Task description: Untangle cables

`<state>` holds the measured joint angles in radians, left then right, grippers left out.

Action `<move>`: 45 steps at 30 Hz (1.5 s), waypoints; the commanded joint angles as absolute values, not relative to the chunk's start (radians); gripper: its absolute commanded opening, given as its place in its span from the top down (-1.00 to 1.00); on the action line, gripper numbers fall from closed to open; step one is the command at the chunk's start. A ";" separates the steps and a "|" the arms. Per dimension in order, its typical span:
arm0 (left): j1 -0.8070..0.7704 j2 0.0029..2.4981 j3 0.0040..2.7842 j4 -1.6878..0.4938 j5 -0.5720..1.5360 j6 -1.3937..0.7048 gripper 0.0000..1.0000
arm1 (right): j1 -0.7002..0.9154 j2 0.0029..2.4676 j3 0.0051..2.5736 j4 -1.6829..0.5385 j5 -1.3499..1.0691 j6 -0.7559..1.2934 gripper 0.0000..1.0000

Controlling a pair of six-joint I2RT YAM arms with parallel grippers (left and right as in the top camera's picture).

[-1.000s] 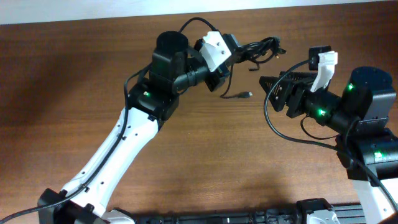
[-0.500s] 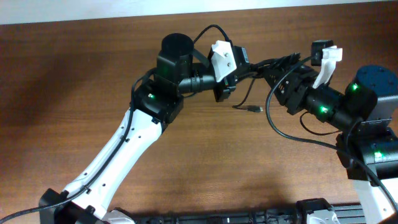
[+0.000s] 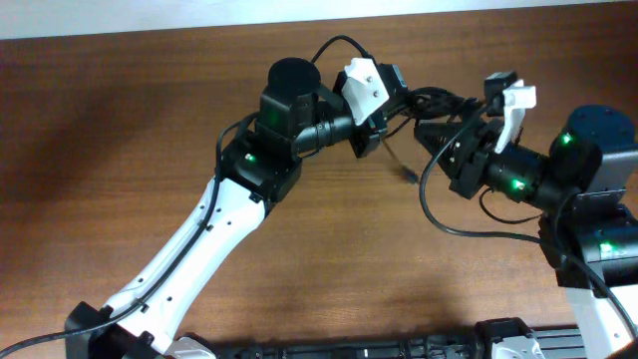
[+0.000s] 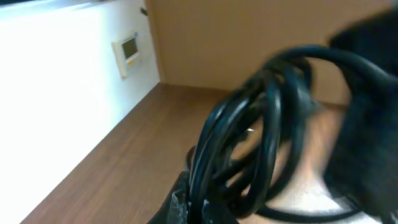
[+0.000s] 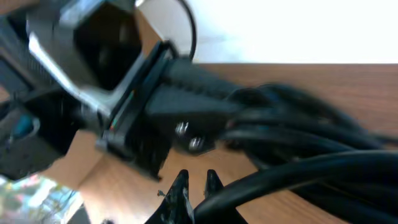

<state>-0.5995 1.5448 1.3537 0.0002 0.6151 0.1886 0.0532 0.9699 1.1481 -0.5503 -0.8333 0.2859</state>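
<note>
The left pincer (image 3: 395, 98) is clamping the light, floppy cables (image 3: 444, 100), which are hanging just past its tips, while the right pincer (image 3: 424, 132), nearly together and empty, is probably needing a single loose strand.

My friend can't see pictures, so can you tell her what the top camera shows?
The left gripper holds a bundle of black cables over a brown wooden table. The right gripper points at the bundle from close by.
</note>
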 commanded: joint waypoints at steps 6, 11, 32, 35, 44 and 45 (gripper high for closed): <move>-0.601 1.533 1.372 0.081 0.486 0.079 1.00 | 0.067 0.964 1.154 -0.669 -0.962 0.160 0.92; -0.597 1.533 1.372 0.104 0.405 0.013 1.00 | 0.067 0.964 1.154 -0.717 -0.962 0.107 0.92; -0.498 1.533 1.372 0.043 0.426 -0.003 1.00 | 0.065 1.034 1.154 -0.744 -0.573 0.313 -0.76; -0.492 1.533 1.372 0.031 0.426 -0.004 1.00 | 0.064 1.034 1.154 -0.745 -0.440 0.384 -0.76; -0.406 1.533 1.372 0.031 0.470 -0.303 1.00 | 0.064 1.034 1.154 -0.745 -0.356 0.371 -0.76; -0.403 1.533 1.372 0.055 0.534 -0.315 1.00 | 0.065 1.034 1.154 -0.744 -0.370 0.328 -0.76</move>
